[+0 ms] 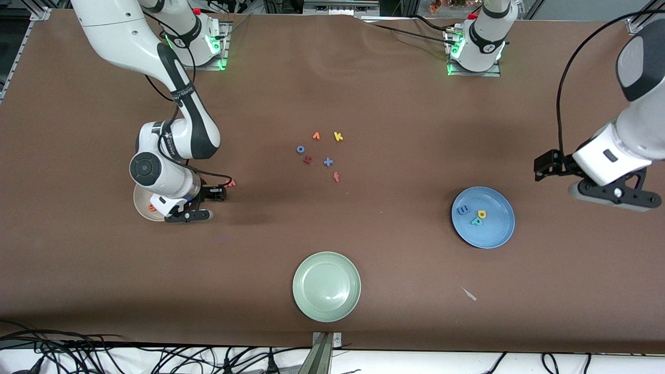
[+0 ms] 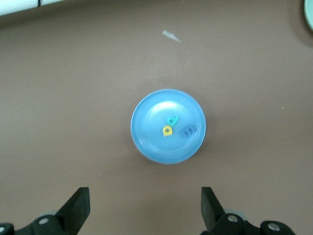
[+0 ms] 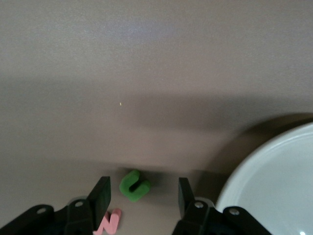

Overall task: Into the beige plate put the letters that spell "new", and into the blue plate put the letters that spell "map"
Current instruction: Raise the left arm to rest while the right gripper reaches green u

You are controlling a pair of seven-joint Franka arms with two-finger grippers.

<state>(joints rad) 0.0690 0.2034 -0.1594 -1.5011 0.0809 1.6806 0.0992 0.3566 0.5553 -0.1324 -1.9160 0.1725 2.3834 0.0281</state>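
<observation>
While the left gripper (image 2: 144,208) moves with jaws wide above the tabletop (image 1: 395,104), near the blue plate (image 1: 496,231), that plate holds three letters: a blue m (image 1: 463,209), a yellow a (image 1: 482,214) and a teal p (image 1: 476,222). Over the edge of the beige plate (image 1: 141,205), the right gripper (image 3: 142,193) has its jaws partly apart, empty, around a green n (image 3: 134,185) lying on the tabletop; a pink w (image 3: 108,223) lies just beside it. One orange e (image 1: 151,208) sits in the beige plate. Six spare letters lie mid-table, and one green plate (image 1: 327,286) stands empty.
</observation>
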